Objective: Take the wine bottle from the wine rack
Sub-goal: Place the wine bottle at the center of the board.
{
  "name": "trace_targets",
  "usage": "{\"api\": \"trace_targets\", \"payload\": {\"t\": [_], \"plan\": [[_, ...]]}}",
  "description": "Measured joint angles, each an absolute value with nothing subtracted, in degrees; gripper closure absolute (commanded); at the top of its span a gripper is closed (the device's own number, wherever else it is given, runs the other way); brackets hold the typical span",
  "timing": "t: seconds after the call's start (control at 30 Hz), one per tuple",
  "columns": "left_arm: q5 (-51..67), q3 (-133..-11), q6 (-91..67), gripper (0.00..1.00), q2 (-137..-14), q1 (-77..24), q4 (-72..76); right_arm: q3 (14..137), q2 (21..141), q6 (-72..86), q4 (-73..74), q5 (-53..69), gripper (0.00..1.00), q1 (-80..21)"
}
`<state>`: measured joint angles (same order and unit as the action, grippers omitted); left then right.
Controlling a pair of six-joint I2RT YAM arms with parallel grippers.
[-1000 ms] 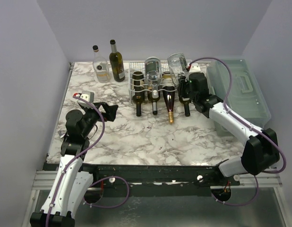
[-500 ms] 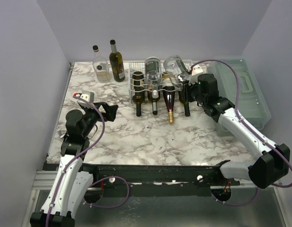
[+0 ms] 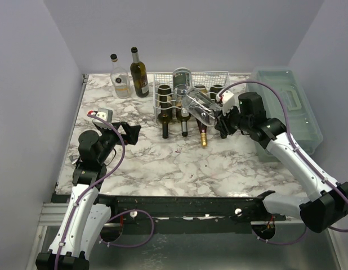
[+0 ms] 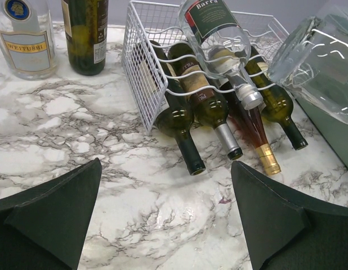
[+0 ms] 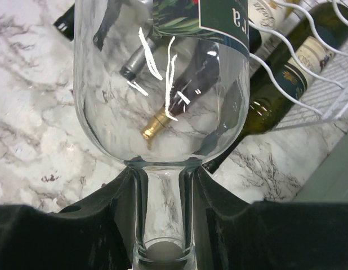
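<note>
Between right tool [image 5: 163, 222] fingers: bottle [image 5: 160, 112] neck (off rack [image 4: 141, 73]).

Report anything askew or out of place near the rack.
Only the clear bottle stands out: it hangs tilted before the wine rack, neck pinched between the fingers of the right gripper. No spills visible.

wine rack [image 3: 159, 104] white | wine bottle [image 3: 200, 108] clear | table [image 3: 163, 163] grey-veined marble
</note>
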<state>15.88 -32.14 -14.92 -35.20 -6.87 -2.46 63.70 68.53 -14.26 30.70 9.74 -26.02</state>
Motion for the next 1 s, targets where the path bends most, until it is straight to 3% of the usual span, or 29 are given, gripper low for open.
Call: {"api": "trace_targets", "payload": {"t": [0.5, 1.0], "plan": [[15.88, -32.27, -14.68, 0.01, -35.05, -6.87, -2.7, 68.29, 65.84, -33.85, 46.48, 27.44, 1.0, -26.02], [15.88, -32.36, -14.46, 0.01, -35.05, -6.87, -2.72, 71.18, 65.78, -46.87, 55.57, 33.23, 1.0, -26.02]]}}
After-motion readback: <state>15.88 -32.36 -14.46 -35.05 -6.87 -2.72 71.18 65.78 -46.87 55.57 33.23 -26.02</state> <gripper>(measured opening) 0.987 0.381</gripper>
